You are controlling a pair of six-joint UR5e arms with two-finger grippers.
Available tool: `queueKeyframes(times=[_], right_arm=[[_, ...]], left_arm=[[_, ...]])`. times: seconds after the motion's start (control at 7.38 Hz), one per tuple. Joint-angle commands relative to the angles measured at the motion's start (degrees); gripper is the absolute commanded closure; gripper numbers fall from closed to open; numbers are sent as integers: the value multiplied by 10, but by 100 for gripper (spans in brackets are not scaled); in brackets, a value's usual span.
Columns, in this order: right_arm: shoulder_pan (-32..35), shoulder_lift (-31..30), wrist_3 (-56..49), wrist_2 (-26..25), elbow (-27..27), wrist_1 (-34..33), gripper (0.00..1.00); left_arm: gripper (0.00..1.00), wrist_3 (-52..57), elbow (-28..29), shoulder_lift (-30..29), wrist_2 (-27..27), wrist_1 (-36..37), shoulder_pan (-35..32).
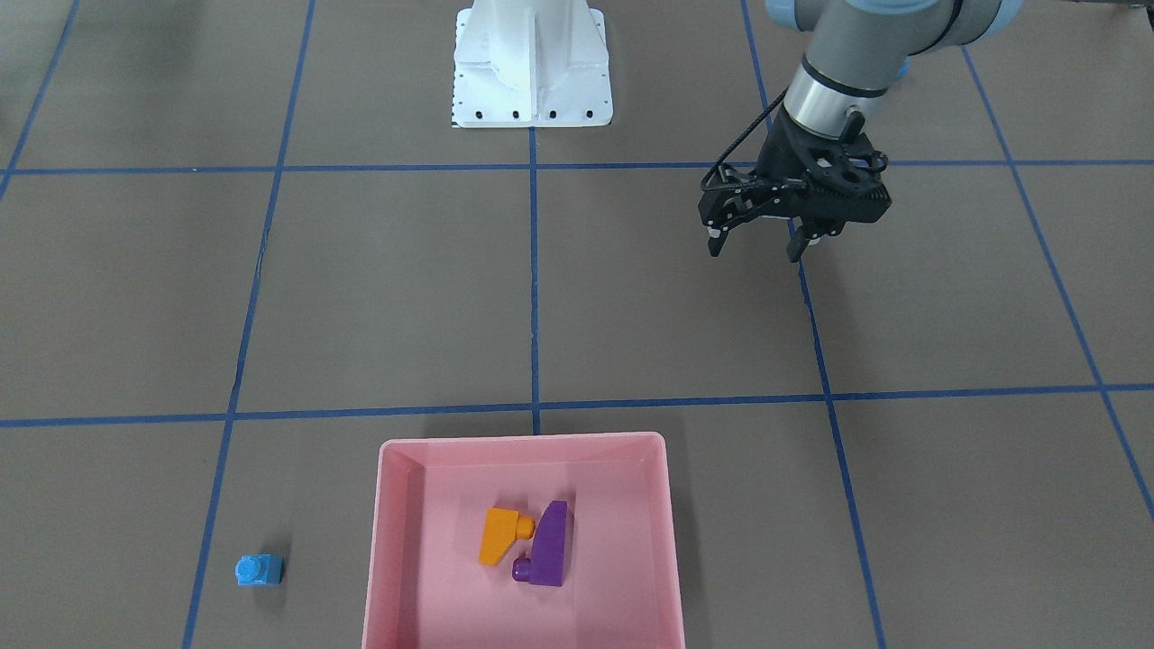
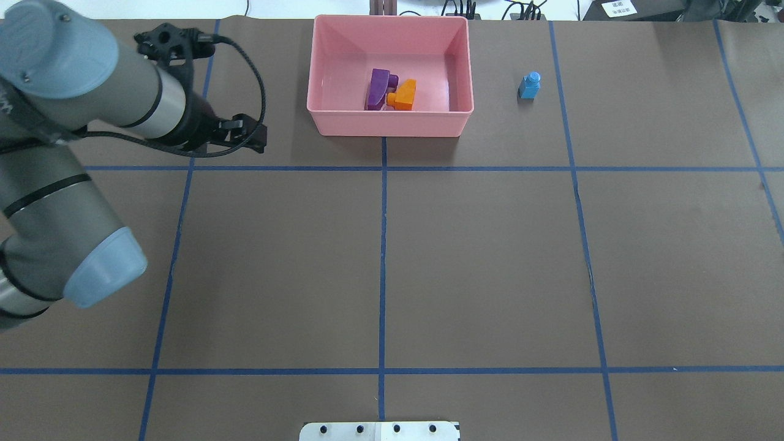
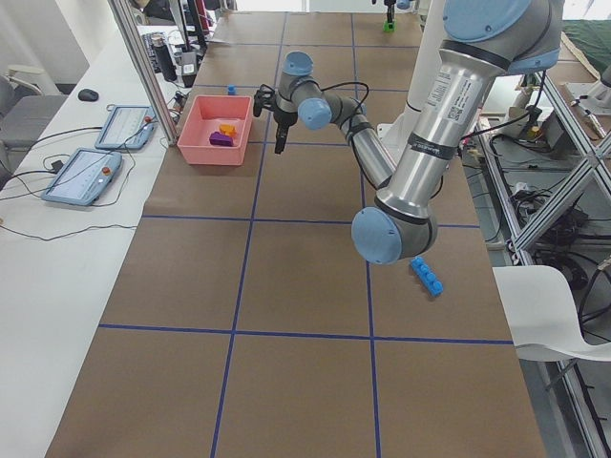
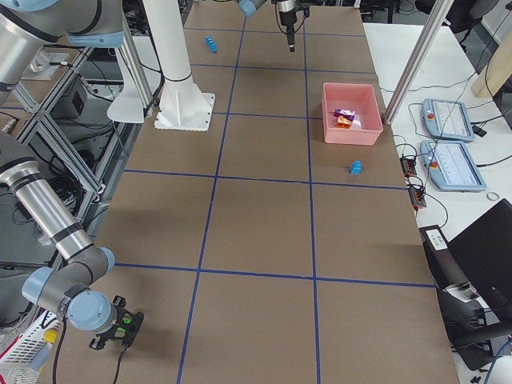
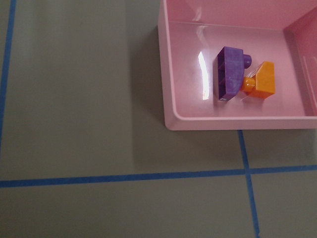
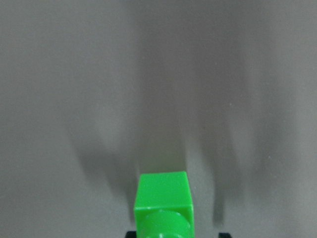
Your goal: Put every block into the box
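Note:
The pink box (image 1: 523, 443) holds the orange sloped brick (image 1: 500, 536) and the purple sloped brick (image 1: 550, 545), which touch each other. The small blue brick (image 1: 259, 570) stands on the table beside the box, apart from it. The long blue brick (image 3: 427, 277) lies near the robot's base on the left arm's side. My left gripper (image 1: 755, 252) is open and empty above the table, well short of the box. My right gripper (image 4: 112, 328) is at the far table corner, and the green brick (image 6: 163, 203) sits between its fingers.
The white robot base (image 1: 532, 63) stands at the table's middle edge. Blue tape lines divide the brown table (image 2: 490, 257) into squares. Tablets and cables lie beyond the box's side of the table (image 3: 81, 176).

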Motion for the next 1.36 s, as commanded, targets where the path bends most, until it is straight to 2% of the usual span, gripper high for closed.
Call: queueKeyframes(times=[0.0, 0.14, 0.27, 0.41, 0.54, 0.68, 0.81, 1.08, 1.22], right_arm=[[1, 6, 1, 15, 19, -2, 100], [1, 5, 10, 21, 64, -15, 100], [1, 18, 24, 22, 138, -90, 100], [1, 52, 45, 24, 227, -201, 100], [0, 120, 73, 27, 271, -291, 100], [-13, 205, 110, 48, 270, -333, 100], [-57, 281, 173, 49, 267, -341, 100], [-142, 420, 325, 48, 267, -340, 100], [-185, 478, 392, 47, 266, -341, 100]], left_arm=[[0, 102, -75, 146, -2, 1, 6], [1, 151, -77, 193, -10, -6, 17], [1, 265, -78, 239, -17, -26, 35], [1, 297, -80, 274, -42, -32, 44], [1, 334, -82, 317, -41, -53, 85], [1, 355, -83, 372, -39, -104, 114], [1, 351, -82, 409, -14, -113, 179], [1, 338, -89, 457, -5, -115, 246], [1, 293, -91, 463, 9, -115, 309]])
